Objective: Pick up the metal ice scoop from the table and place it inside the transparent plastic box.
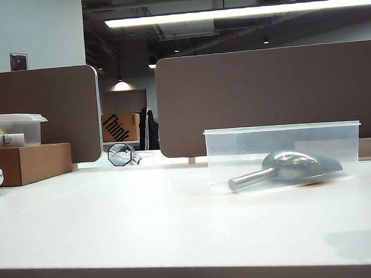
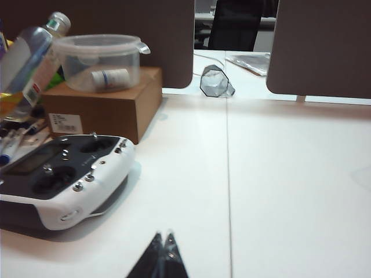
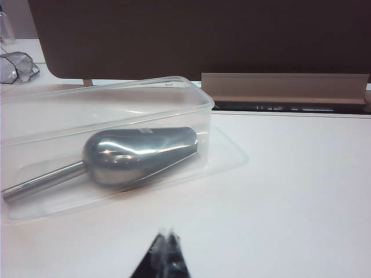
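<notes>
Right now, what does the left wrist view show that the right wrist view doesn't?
Left wrist only: remote controller, cardboard box carrying a lidded container, a bottle, and the shut left hand.
Right wrist only: metal ice scoop lying inside the transparent plastic box, and the shut right hand.
Both: the table, brown partitions, a faceted glass.

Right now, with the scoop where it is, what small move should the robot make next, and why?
Probably none beyond staying back. The metal scoop already appears to lie inside the clear box, bowl face down, its handle toward one end. The left gripper is shut and empty over bare table near a remote controller. The right gripper also looks shut and empty, short of the box.
</notes>
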`<action>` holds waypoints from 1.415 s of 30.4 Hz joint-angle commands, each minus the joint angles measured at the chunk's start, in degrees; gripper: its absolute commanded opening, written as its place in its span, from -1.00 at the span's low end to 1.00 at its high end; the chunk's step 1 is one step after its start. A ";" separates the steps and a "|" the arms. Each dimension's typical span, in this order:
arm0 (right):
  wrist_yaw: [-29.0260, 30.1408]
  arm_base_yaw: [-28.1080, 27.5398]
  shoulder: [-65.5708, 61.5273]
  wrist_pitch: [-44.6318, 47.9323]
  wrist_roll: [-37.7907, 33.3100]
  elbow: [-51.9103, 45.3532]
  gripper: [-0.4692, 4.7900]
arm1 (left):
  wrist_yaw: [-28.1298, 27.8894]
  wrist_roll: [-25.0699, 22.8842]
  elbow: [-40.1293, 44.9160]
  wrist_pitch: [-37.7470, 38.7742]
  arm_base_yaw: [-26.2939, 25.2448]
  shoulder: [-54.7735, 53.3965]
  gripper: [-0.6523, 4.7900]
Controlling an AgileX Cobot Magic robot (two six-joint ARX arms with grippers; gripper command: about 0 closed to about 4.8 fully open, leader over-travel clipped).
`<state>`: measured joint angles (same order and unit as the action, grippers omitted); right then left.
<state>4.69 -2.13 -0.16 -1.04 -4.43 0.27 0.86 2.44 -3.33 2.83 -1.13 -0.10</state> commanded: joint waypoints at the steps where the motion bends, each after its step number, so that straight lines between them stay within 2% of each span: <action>1: -0.07 0.07 -0.04 0.83 0.13 0.07 -0.82 | 0.00 -0.11 0.68 -0.48 1.20 -0.07 -0.78; 6: -0.07 0.07 -0.04 0.83 0.11 0.07 -0.82 | -0.02 -0.07 3.02 -3.76 2.32 -0.07 -0.78; 10: -0.07 0.07 -0.04 0.83 0.13 0.07 -0.82 | -0.96 -0.35 2.95 -3.45 2.36 -0.04 -0.78; 17: -0.09 0.07 -0.04 0.83 0.13 0.07 -0.82 | -1.31 -4.02 2.95 -3.48 2.36 -0.04 -0.78; 26: -0.07 0.07 -0.04 0.83 0.13 0.07 -0.82 | -1.27 -5.46 2.95 -6.34 2.36 -0.04 -0.78; 43: -0.07 0.07 -0.04 0.83 0.13 0.07 -0.82 | -0.83 -5.40 2.95 -6.51 2.34 -0.04 -0.78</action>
<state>4.69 -2.15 -0.16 -1.04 -4.43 0.25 -0.19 -2.94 -0.40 -2.81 1.21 -0.12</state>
